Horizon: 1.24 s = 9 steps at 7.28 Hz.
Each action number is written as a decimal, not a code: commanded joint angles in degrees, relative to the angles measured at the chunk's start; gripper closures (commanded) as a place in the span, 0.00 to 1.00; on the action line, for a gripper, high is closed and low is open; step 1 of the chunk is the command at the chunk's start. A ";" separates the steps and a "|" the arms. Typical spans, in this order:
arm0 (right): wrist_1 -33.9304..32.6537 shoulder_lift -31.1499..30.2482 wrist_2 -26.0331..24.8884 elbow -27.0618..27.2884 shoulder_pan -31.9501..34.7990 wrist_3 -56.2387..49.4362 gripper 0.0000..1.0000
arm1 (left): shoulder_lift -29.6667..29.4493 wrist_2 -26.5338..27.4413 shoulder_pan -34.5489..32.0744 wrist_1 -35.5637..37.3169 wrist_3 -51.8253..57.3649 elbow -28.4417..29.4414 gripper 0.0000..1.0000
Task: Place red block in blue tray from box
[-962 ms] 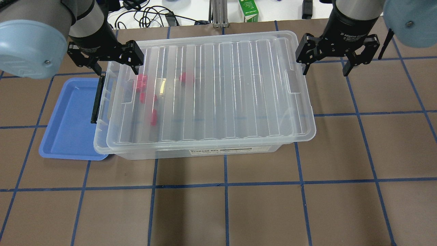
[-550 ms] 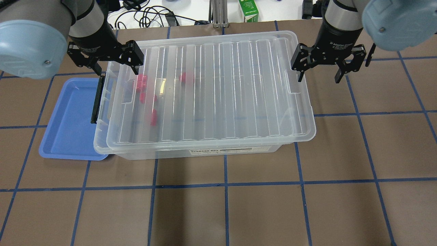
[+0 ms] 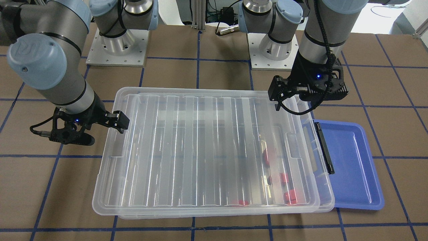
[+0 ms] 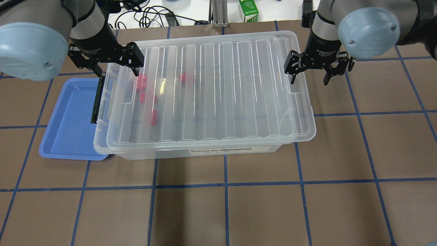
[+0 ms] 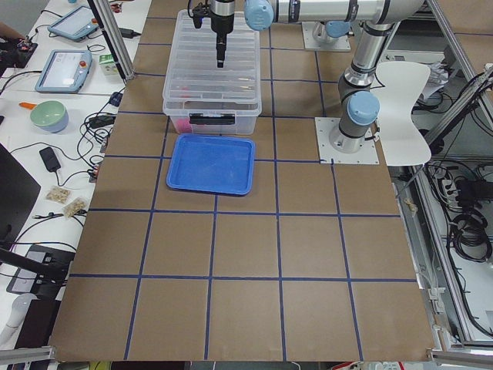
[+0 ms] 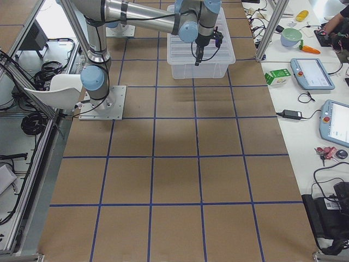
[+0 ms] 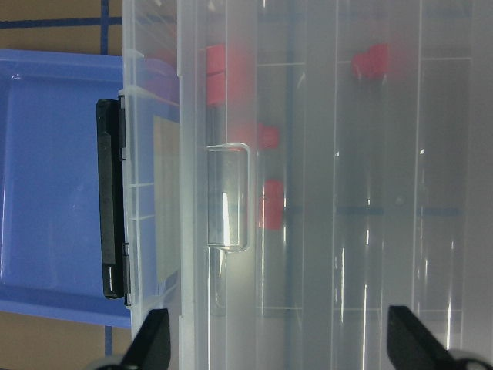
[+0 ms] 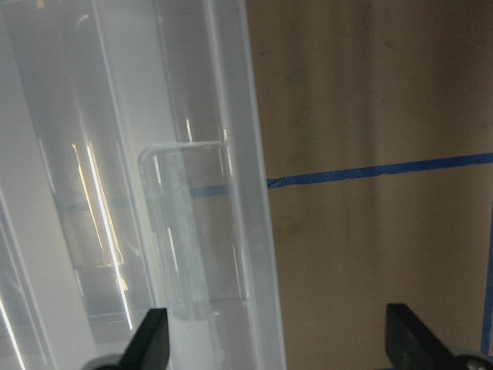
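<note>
Silver-grey arms (image 4: pixel 83 17), pale-blue screwed joint caps (image 4: pixel 367 32), black left gripper (image 4: pixel 118 72) and right gripper (image 4: pixel 309 81).

The large clear plastic storage box (image 4: pixel 307 133) carries a strip label (image 4: pixel 220 150) on its wall at 6 o'clock in the overhead view. Its bold black heading reads "STORAGE BOX"; the finer print beside that is too small to read. The black body of the right gripper (image 4: pixel 309 82), at 2 o'clock from the box, bears white lettering, "2F Adaptive Gripper". The left gripper (image 4: pixel 117 72), at 10 o'clock, shows similar lettering, only partly legible as "Adaptive Gripper". A green carton (image 4: pixel 248 10) at 12 o'clock, beyond the box, has white print that cannot be read.
</note>
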 commanded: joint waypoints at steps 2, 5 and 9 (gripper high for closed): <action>-2.04 1.45 -0.47 0.46 -0.53 -0.12 0.00 | 0.05 -0.08 -0.01 0.11 0.00 -0.04 0.00; -1.95 2.33 -0.47 0.55 -2.55 -1.52 0.00 | -0.04 -0.08 0.07 0.37 0.00 -0.12 0.00; -2.04 2.51 -1.87 0.46 -4.12 -3.09 0.00 | -0.13 -0.08 0.07 0.37 0.00 0.14 0.00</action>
